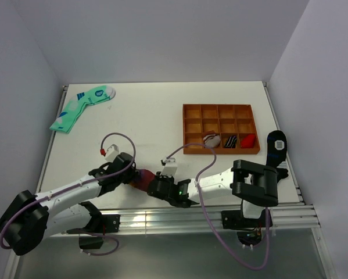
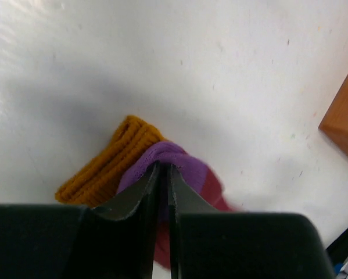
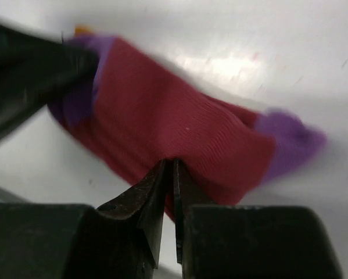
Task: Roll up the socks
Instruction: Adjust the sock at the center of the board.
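Note:
The maroon-red socks lie near the table's front edge, between my two grippers. In the left wrist view the orange-mustard cuff and a purple part show, and my left gripper is shut on the purple part. In the right wrist view the maroon body stretches across with a purple end at the right, and my right gripper is shut on the maroon edge. In the top view the left gripper and the right gripper pinch the socks from either side.
A brown compartment tray with small items stands at the right; its corner shows in the left wrist view. Mint-green socks lie at the back left. A black sock with a whitish patch lies at the right edge.

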You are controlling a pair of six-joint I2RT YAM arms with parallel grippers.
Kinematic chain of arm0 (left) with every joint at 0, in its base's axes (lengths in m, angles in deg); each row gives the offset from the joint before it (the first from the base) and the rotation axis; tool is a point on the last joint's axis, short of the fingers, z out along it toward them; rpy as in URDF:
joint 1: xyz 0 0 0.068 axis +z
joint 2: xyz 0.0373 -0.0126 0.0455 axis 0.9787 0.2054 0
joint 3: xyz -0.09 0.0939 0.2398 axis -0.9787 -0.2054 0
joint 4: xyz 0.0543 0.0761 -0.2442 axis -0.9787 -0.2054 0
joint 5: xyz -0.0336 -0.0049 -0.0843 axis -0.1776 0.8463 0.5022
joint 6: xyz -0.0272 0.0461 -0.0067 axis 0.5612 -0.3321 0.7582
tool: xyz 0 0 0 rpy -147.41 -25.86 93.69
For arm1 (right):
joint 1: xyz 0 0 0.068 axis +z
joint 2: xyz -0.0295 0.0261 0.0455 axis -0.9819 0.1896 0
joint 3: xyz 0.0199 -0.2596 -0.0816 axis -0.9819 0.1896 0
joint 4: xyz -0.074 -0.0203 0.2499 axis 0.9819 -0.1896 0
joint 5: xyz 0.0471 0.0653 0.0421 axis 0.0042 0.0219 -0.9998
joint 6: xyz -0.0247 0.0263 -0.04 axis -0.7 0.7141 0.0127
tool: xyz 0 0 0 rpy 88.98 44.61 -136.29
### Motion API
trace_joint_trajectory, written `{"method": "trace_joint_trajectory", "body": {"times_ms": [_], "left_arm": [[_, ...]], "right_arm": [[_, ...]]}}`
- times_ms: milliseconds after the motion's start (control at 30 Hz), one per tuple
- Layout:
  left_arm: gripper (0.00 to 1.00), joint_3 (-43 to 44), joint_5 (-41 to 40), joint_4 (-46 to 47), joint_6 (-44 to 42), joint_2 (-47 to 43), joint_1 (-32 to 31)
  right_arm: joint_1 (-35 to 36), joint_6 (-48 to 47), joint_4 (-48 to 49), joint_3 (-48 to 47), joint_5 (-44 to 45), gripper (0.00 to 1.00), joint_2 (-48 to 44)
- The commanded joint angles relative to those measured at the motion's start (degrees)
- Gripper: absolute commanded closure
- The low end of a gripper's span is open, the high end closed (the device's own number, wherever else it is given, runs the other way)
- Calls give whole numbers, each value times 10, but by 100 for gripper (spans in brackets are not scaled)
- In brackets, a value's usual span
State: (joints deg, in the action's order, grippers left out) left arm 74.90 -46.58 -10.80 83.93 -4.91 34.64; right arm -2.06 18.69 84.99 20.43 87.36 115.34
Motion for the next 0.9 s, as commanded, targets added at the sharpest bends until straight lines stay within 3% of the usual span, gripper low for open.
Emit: {"method": "trace_joint_trajectory", "body": {"times_ms": [0,100,300,467,733,867], "left_arm": [[84,37,28,9,-65,21,45],[85,61,31,6,-93,26,63],[85,128,60,9,-152,66,86],[85,129,48,-26,-139,-1,86],[100,4,15,-84,13,-178,51],[100,-11,-44,-143,107,-177,-11]], "right_arm": [[36,60,-60,-17,8,83,3],[47,76,-131,-37,35,81,-13],[42,34,-130,-24,60,71,-104],[14,-55,-127,-27,51,66,-147],[-76,-230,7,12,-110,65,-158],[-130,-255,-19,-2,-128,65,-134]]}}
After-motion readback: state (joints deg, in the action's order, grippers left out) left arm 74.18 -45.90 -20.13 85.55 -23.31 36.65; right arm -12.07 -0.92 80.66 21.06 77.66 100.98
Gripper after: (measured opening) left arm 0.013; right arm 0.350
